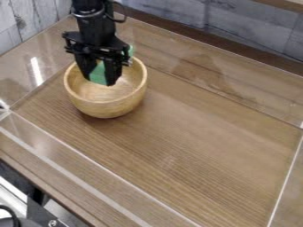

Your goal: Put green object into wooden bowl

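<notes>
Green object (102,71) clamped in the hand (101,76) over the wooden bowl (106,91).

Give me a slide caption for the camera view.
Gripper holds the green object over the wooden bowl on the table.

Small mint-green block (101,71), held up on end over the hollow of the bowl. Round, light tan wooden bowl (106,96), upright on the table, near the back left corner.
</notes>
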`<state>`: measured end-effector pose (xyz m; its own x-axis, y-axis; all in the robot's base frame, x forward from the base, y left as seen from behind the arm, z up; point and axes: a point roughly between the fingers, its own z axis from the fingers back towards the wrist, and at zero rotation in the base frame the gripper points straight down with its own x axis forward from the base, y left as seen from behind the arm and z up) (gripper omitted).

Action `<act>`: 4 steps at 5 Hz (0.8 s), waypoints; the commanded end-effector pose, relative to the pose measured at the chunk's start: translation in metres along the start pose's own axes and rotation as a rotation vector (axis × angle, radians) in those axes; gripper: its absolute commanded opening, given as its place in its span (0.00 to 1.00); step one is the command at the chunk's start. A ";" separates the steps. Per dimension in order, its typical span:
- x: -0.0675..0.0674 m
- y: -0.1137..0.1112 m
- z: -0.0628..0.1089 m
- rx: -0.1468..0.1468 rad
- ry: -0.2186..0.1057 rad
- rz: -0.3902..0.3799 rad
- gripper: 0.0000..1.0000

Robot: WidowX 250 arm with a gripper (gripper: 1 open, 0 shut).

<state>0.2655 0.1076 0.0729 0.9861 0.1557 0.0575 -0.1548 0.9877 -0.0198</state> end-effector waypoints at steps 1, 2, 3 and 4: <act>0.021 -0.005 0.014 0.011 -0.046 -0.046 1.00; 0.032 -0.012 0.015 0.005 -0.041 -0.077 0.00; 0.036 -0.015 -0.004 0.003 -0.037 -0.064 0.00; 0.040 -0.015 -0.024 -0.009 -0.030 -0.049 0.00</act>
<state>0.3003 0.0968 0.0382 0.9929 0.1109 0.0421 -0.1094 0.9933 -0.0366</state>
